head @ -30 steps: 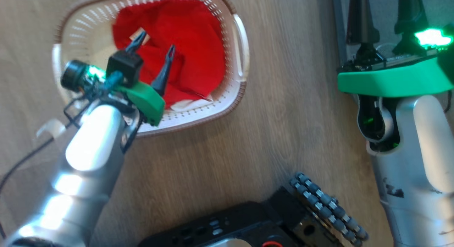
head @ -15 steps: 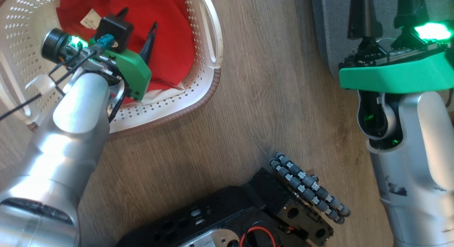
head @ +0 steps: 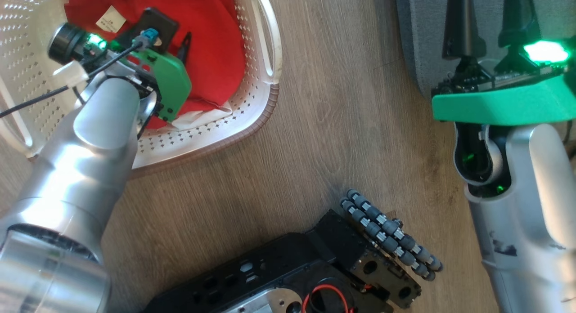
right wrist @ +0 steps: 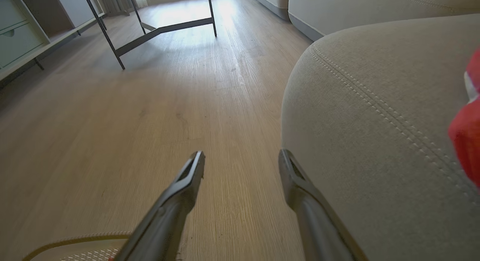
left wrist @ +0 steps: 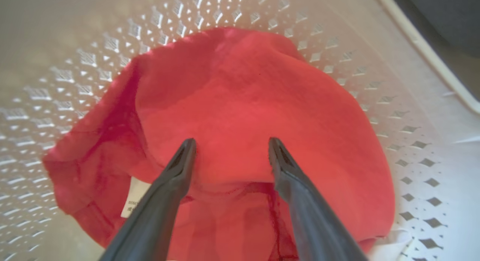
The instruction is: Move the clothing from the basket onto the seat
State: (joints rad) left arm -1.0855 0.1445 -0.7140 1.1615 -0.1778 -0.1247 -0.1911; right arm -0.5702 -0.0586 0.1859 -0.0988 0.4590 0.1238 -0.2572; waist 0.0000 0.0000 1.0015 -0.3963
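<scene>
The cream basket (head: 252, 119) stands on the floor at the upper left, holding the red clothing (head: 211, 56) with a white label (head: 110, 20). My left gripper (head: 170, 27) reaches down into the basket, one dark finger showing beside the wrist camera. In the left wrist view that gripper (left wrist: 230, 144) is open, its tips just above a rounded hump of the clothing (left wrist: 255, 92), nothing between them. My right gripper (head: 488, 7) hangs open by the edge of the grey seat (head: 418, 38). A bit of red fabric (right wrist: 467, 141) lies on the seat (right wrist: 375, 103).
Wood floor (head: 315, 137) runs between basket and seat. My own dark base with its roller wheel (head: 391, 236) sits at the bottom. Beyond the open right gripper (right wrist: 241, 158) stand a black-legged table frame (right wrist: 165, 24), a low cabinet (right wrist: 18, 36) and another sofa (right wrist: 337, 2).
The head camera has swung, shifting the basket up and left in the picture. My left gripper has sunk deeper into the basket towards the clothing. The right gripper has moved a little lower and sideways, still open.
</scene>
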